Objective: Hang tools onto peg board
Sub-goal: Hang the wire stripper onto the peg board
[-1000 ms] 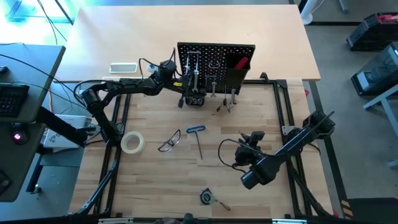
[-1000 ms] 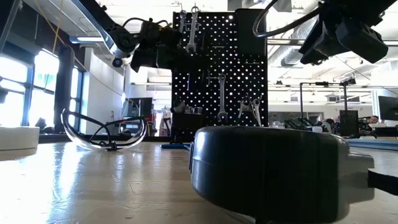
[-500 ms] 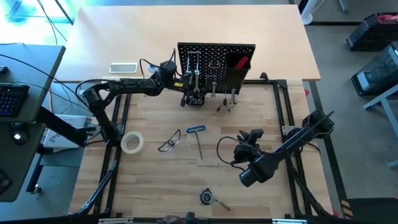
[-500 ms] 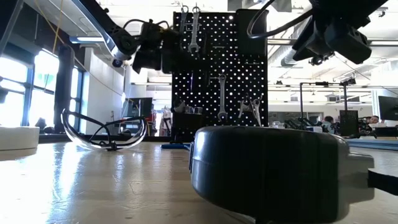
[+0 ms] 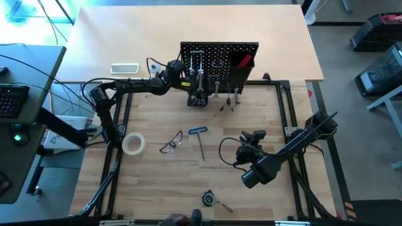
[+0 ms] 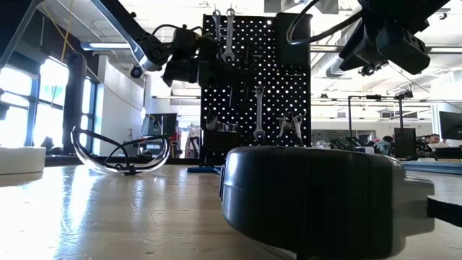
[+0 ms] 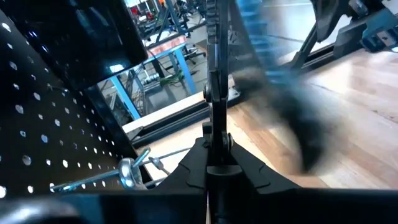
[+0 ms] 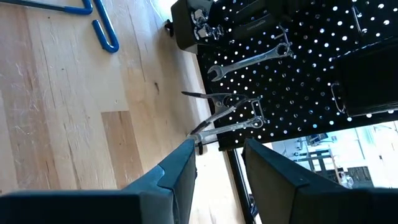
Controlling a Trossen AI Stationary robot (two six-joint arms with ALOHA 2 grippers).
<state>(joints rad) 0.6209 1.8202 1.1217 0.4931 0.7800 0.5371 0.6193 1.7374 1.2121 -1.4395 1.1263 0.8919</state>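
left gripper (image 5: 188, 83) is up against the left part of the peg board (image 5: 219, 49), fingers pinched nearly shut on a thin silver tool, most likely a wrench (image 7: 216, 74); the left wrist view shows the shaft standing straight up out of the clamped fingers, with a metal hook (image 7: 127, 171) just beside it. step in hand, as i judge it: getting this wrench's ring over a hook. to do it well, keep the shaft parallel to the board face, line the ring up with the hook tip, push in, then lower so the hook takes the weight before the fingers let go; opening early would drop it to the desk (image 5: 169, 182). right gripper (image 5: 254, 139) waits over the desk well in front of the board, fingers about half apart, holding nothing. not yet hung, all in front of the board: tape roll (image 5: 133, 144), glasses (image 5: 171, 142), blue-handled hex key (image 5: 199, 139). the high view alone gives that layout. the low view alone shows how high on the board two wrenches (image 6: 222, 32) already hang; the pliers (image 6: 290, 126) lower down show in the right wrist view too. the right wrist view shows the board's lower hooks, a hung wrench (image 8: 249, 59) and the hex key end, which the left wrist view misses.
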